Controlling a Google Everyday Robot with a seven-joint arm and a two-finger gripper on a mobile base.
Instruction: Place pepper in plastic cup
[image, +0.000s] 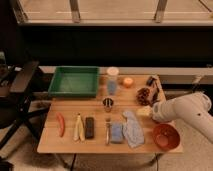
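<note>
Most of the table (75, 107) is lying between your gripper (153, 110), hovering at the right edge, grip state impossible to tell, and the pepper (60, 123), resting far left, long axis front-to-back.

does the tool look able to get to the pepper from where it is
Probably yes, though across the table. The tool sits near the right side; the pepper lies near the left edge. Only low things, such as the banana and blue sponge, lie between, so the way looks free.
</note>
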